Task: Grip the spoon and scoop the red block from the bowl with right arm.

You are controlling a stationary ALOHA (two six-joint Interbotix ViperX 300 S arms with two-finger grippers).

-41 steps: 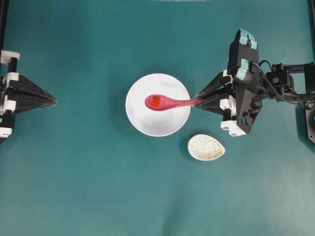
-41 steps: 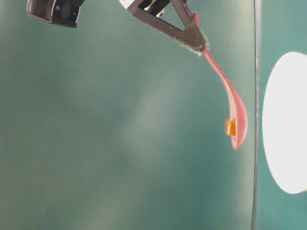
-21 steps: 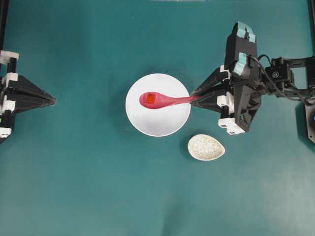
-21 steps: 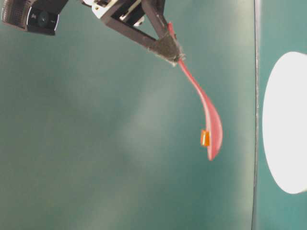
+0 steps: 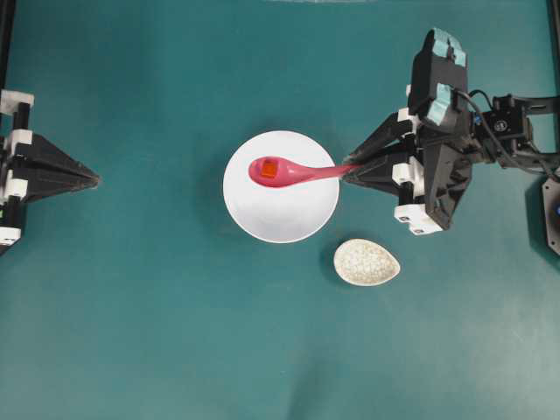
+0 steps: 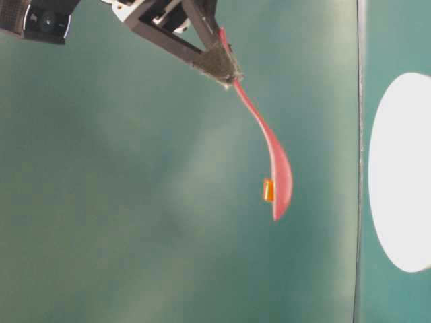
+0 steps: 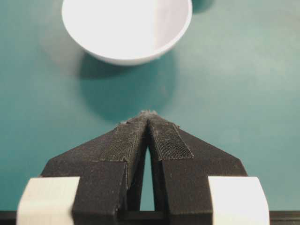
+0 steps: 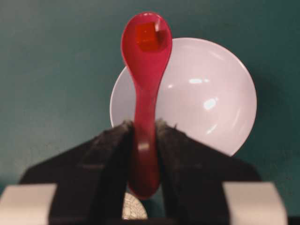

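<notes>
My right gripper (image 5: 346,172) is shut on the handle of the pink-red spoon (image 5: 289,171) and holds it in the air above the white bowl (image 5: 280,214). The red block (image 5: 269,169) lies in the spoon's scoop. In the right wrist view the spoon (image 8: 146,84) runs out from between the fingers (image 8: 112,150), with the block (image 8: 148,36) at its far end and the bowl (image 8: 201,93) below. The table-level view shows the gripper (image 6: 225,73), spoon (image 6: 273,165) and block (image 6: 268,190) lifted clear of the bowl (image 6: 401,175). My left gripper (image 5: 94,179) is shut and empty at the left edge.
A small oval speckled grey-white dish (image 5: 367,262) lies on the teal table just below the right gripper, right of the bowl. In the left wrist view the shut left gripper (image 7: 148,114) points at the bowl (image 7: 126,28) some way ahead.
The right gripper has carried the spoon and block higher above the bowl and shifted slightly up in the overhead view. The left arm has not moved.
</notes>
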